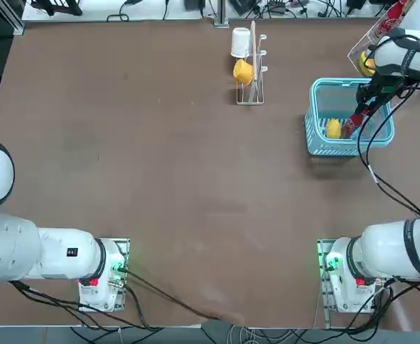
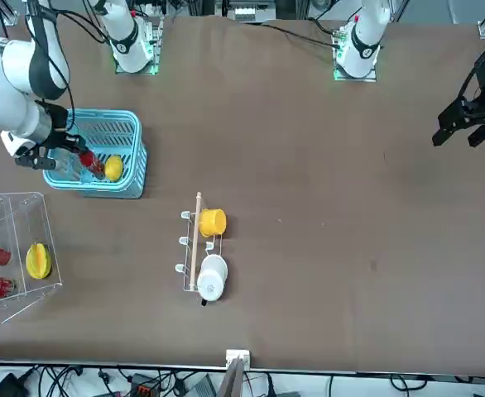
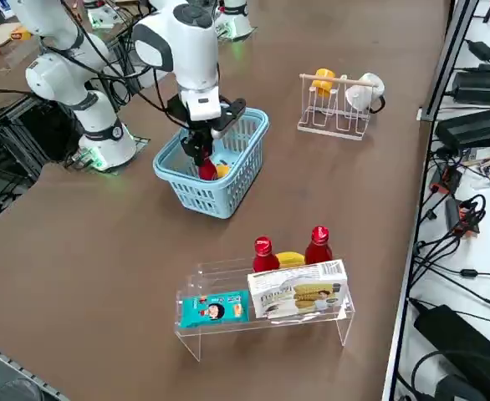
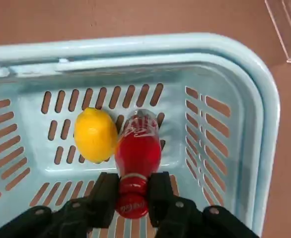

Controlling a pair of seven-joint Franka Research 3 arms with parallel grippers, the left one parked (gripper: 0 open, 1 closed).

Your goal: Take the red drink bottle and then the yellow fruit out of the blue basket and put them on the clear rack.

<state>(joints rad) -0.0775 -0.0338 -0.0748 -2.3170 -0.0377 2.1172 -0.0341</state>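
The blue basket [image 4: 135,44] holds the red drink bottle [image 4: 137,144], tilted with its neck up, with the yellow fruit [image 4: 95,135] touching its side. My right gripper [image 4: 132,191] reaches down into the basket and is shut on the bottle's neck, just below the cap. From overhead, the basket [image 1: 317,86] sits at the far right with the gripper [image 1: 358,118] inside, next to the fruit [image 1: 333,129]. In the side view the bottle [image 3: 206,171] shows under the gripper [image 3: 201,154]. The clear rack [image 3: 262,322] stands to the robot's right of the basket.
The rack holds two red bottles [image 3: 264,251], a yellow fruit [image 3: 290,259] and two flat packets [image 3: 295,292]. A thin metal cup stand [image 1: 251,93] at the table's far middle carries a yellow cup [image 1: 243,71] and a white cup [image 1: 240,41].
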